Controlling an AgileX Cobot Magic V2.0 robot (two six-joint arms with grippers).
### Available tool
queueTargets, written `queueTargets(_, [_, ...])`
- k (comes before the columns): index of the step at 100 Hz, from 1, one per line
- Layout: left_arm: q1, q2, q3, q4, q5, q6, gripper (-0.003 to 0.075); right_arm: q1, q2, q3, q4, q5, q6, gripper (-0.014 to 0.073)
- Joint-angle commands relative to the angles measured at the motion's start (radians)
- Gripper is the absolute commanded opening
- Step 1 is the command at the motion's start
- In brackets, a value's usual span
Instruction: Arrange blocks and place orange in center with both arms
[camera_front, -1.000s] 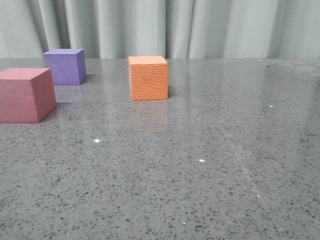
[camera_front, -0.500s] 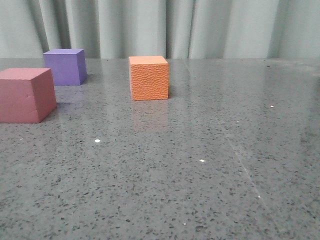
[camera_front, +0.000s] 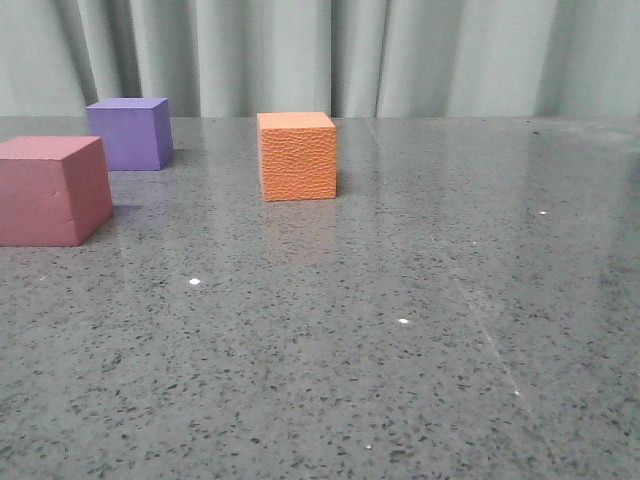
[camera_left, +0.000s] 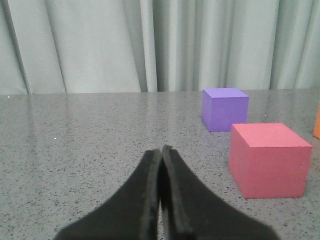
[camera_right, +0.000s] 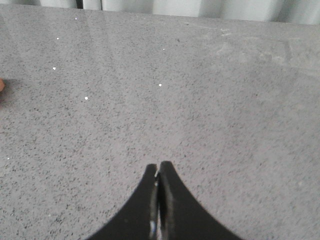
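Observation:
The orange cube (camera_front: 297, 156) stands alone near the middle of the grey table. The purple cube (camera_front: 129, 133) stands at the back left, and the pinkish-red cube (camera_front: 52, 190) nearer at the far left. No gripper shows in the front view. In the left wrist view my left gripper (camera_left: 161, 149) is shut and empty, with the pinkish-red cube (camera_left: 269, 160) and purple cube (camera_left: 224, 108) ahead of it and a sliver of the orange cube (camera_left: 317, 122) at the edge. In the right wrist view my right gripper (camera_right: 158, 165) is shut and empty over bare table.
The speckled grey table (camera_front: 400, 330) carries a few white specks. A pale green curtain (camera_front: 320, 55) hangs behind the table's far edge.

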Motion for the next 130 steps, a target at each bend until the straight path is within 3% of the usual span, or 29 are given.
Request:
queueTargets(1, [-0.007,0.011,0.054,-0.007,-0.084,-0.002,-0.0019,-0.043,-0.067,0.054,0.021,-0.154,-0.012,-0.0067])
queueTargets(23, [-0.007,0.011,0.054,-0.007,-0.084,-0.002,-0.0019,-0.154,-0.269,0.28,0.22,-0.324,-0.148,-0.0067])
queueTargets(57, [-0.007,0.011,0.054,-0.007,-0.084,-0.002,-0.0019,-0.165,-0.52,0.481,0.26,-0.369,-0.166,-0.0067])
queueTargets(95, [-0.007,0.011,0.054,-0.007,-0.084,-0.002,-0.0019,-0.165,-0.522,0.545,0.263,-0.47,-0.254,-0.0067])
queueTargets(130, [-0.007,0.011,0.054,-0.007,-0.084,-0.002,-0.0019,-0.165,-0.522,0.545,0.263,-0.486,-0.254,-0.0067])
